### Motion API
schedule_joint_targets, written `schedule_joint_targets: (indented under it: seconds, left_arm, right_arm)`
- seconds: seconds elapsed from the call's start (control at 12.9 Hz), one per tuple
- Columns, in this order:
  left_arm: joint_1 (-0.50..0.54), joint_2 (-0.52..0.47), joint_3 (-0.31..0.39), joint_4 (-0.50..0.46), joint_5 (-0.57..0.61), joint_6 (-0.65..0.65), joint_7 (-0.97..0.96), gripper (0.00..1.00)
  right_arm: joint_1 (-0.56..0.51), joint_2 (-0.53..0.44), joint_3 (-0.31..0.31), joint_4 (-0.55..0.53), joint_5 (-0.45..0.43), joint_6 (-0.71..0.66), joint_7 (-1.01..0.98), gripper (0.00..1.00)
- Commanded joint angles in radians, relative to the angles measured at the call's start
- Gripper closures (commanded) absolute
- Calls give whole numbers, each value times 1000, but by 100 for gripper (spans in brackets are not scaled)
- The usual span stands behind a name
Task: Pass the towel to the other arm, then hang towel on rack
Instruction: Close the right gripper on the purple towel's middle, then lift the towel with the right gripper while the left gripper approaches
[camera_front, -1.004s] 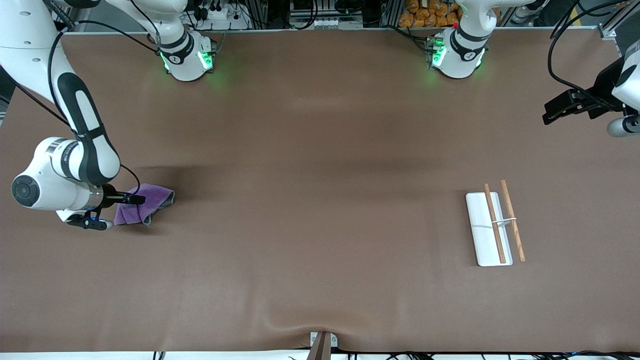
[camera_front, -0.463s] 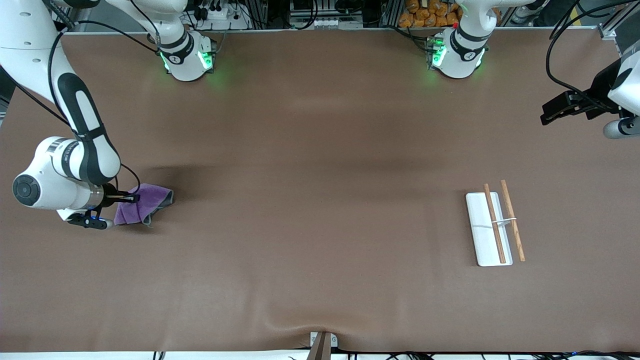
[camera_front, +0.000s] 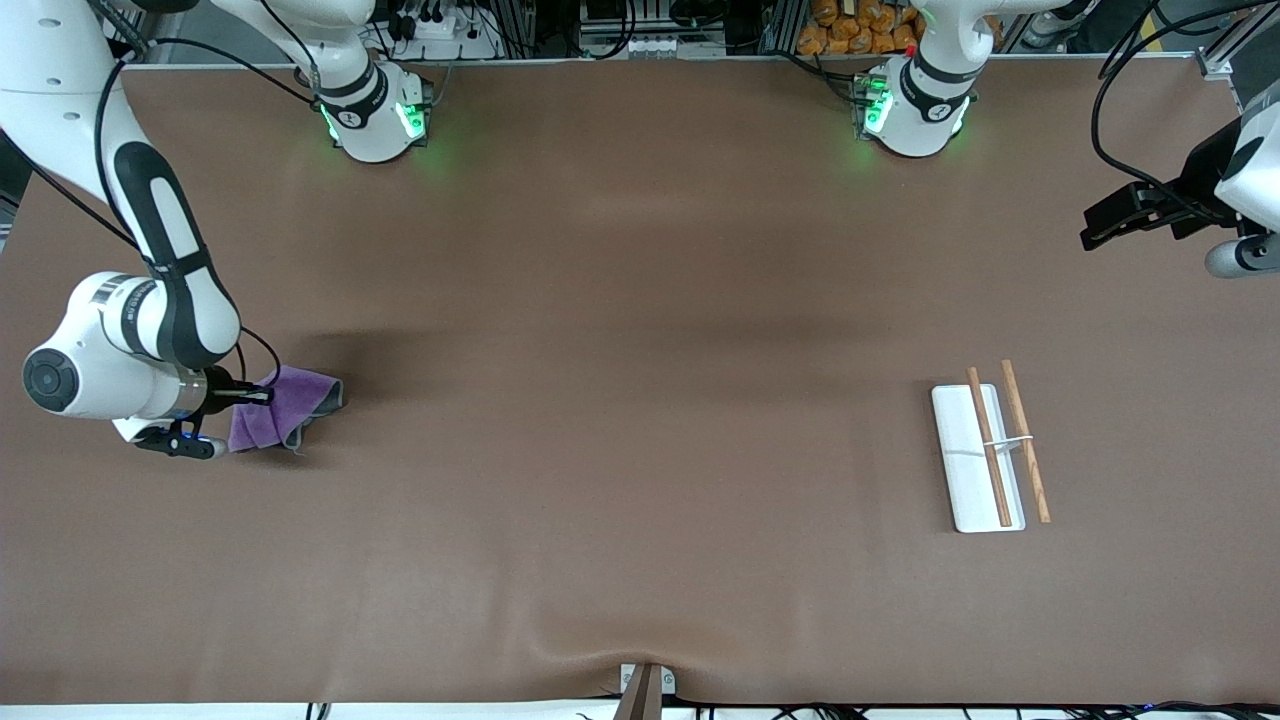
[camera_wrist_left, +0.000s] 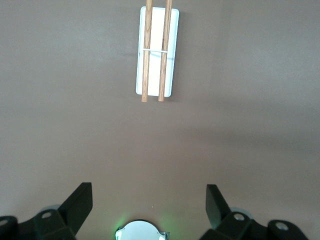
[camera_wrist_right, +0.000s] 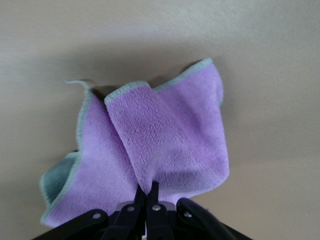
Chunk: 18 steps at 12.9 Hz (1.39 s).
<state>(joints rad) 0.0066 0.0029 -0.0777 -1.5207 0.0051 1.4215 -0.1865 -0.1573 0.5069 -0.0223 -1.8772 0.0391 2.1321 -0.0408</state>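
The purple towel with a grey edge lies bunched, pinched by my right gripper, at the right arm's end of the table. In the right wrist view the gripper is shut on a fold of the towel, which lies on the brown table. The rack, a white tray with two brown rods and a thin white crosspiece, stands toward the left arm's end. My left gripper is open and empty, high over the table's end past the rack. The left wrist view shows the rack and my spread fingertips.
The brown table cover has a raised wrinkle at its edge nearest the front camera, by a small bracket. The two arm bases stand along the table's edge farthest from the camera, with cables and equipment past it.
My right gripper and the towel have hardly moved. My left gripper has hardly moved.
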Motion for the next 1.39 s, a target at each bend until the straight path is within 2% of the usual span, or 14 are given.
schedule_joint_targets:
  seconds: [0.0,0.31,0.46,0.69,0.93,1.16,1.31]
  left_arm:
    - [1,-8,-2,-6,3,5,22,0]
    - [0,-3,-2,-6,3,7,22,0]
    - [-4,-1,-2,-12,3,13,21,0]
    - [-10,6,-2,-16,1,48,21,0]
    - [-10,38,-2,-13,-10,88,18,0]
    - [-16,72,-4,-9,-13,144,7,0]
    - [-28,103,-4,-6,-17,200,1,0]
  right_arm:
    - [50,-105,5,27,13,-114,21,100]
    - [159,-149,8,215,16,-360,32,100]
    - [249,-160,9,303,16,-406,29,100]
    - [421,-163,7,413,7,-400,88,100]
    - [548,-159,9,447,15,-380,98,100]
    - [654,-154,9,451,16,-295,85,100]
    - [728,-140,10,458,16,-178,88,100]
